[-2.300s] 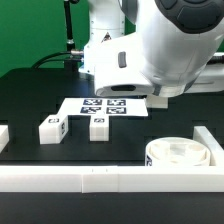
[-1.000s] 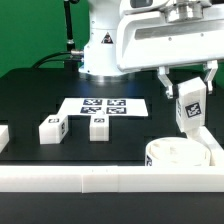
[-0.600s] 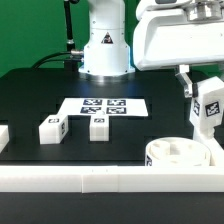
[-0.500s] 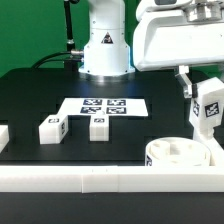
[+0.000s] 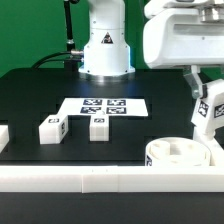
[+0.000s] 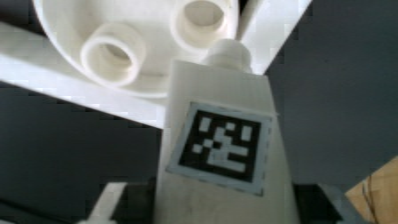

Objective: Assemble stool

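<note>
White tagged leg [image 5: 211, 116] tight in the claw [image 5: 209, 90]'s clamp, aloft just above the round seat [image 5: 178, 155].

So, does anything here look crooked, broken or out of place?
Nothing looks broken or spilled. The one oddity is the block in the gripper: it hangs slightly tilted above the round seat, not straight up.

Arm raised at the exterior view's right; tool [image 5: 206, 92] pointing down, jaws clamped on a leg [image 5: 208, 116]
</note>
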Robot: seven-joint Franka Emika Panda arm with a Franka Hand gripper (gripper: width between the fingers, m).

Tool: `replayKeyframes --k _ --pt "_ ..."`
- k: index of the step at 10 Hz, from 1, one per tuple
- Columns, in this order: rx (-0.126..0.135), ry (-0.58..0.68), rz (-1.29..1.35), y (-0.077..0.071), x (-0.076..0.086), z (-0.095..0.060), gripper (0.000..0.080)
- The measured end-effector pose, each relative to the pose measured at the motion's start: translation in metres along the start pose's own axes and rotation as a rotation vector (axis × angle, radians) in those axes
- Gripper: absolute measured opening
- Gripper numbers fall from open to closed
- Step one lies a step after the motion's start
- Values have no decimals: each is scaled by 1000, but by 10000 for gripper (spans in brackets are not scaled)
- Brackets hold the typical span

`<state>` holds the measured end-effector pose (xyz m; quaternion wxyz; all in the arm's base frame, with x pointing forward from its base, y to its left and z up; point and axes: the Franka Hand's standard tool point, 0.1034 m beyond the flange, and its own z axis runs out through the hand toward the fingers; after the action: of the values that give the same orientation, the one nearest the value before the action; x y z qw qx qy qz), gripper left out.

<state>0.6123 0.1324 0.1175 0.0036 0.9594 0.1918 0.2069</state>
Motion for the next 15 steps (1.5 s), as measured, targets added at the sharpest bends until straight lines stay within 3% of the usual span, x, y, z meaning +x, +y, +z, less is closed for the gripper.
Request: replayKeyframes --k 15 --pt "-9 0 -116 8 -24 18 327"
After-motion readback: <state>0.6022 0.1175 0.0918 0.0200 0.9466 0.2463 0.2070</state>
